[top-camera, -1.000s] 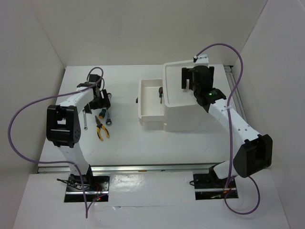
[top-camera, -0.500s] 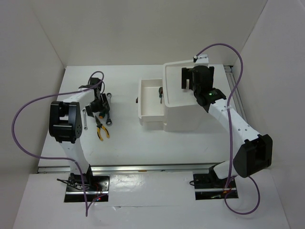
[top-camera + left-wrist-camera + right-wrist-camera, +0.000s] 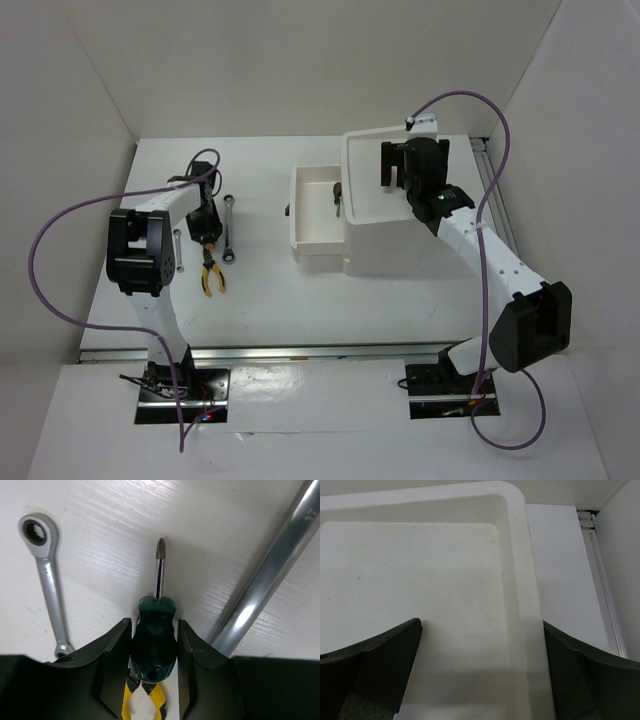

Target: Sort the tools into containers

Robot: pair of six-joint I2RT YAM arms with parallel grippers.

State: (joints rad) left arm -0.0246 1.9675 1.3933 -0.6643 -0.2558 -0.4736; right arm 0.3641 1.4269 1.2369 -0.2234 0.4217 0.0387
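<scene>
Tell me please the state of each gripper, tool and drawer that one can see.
left gripper: closed on the green screwdriver's handle
green screwdriver: lying down, gripped by its handle
small wrench: lying flat on the table
large wrench: lying flat
pliers: lying flat, partly under the left gripper
right gripper: open, holding nothing, over the top tray
drawer: pulled out

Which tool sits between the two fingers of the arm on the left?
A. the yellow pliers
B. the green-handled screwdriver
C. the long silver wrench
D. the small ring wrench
B: in the left wrist view the green screwdriver has its handle squeezed between the fingers of the left gripper, while the small wrench and big wrench lie off to either side and the pliers only peek out underneath.
</scene>
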